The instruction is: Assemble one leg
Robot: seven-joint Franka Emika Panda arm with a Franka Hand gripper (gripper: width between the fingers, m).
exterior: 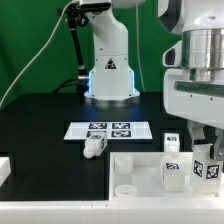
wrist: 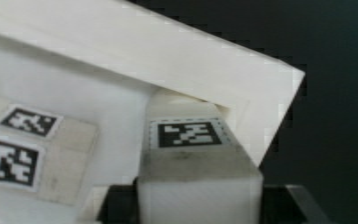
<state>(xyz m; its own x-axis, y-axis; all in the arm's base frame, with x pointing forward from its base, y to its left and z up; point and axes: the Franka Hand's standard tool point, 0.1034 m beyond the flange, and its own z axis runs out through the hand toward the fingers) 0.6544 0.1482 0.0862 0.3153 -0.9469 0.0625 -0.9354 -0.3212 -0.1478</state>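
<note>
white plastic fills the wrist view: the leg (wrist: 197,165) stands between the dark fingers (wrist: 126,205) of the gripper (wrist: 197,200), its tag facing the camera, and the jaws appear closed on it. the leg sits over the tabletop slab (wrist: 140,90), close to one corner, with other tags visible on the slab beside it. whether the leg's end is already seated in a hole i cannot tell, since the contact point is hidden behind the leg itself.

in the exterior view the gripper (exterior: 205,150) is low at the exterior view's right, above the slab (exterior: 140,170), with the held leg (exterior: 209,168) beneath it and another leg (exterior: 174,166) lying on its side just beside. a further leg (exterior: 95,146) lies on the black table (exterior: 40,120), near the marker board (exterior: 108,130).

as a judgement, picking up is done and the leg is brought to the slab; inserting or twisting it home and releasing are likely left.
</note>
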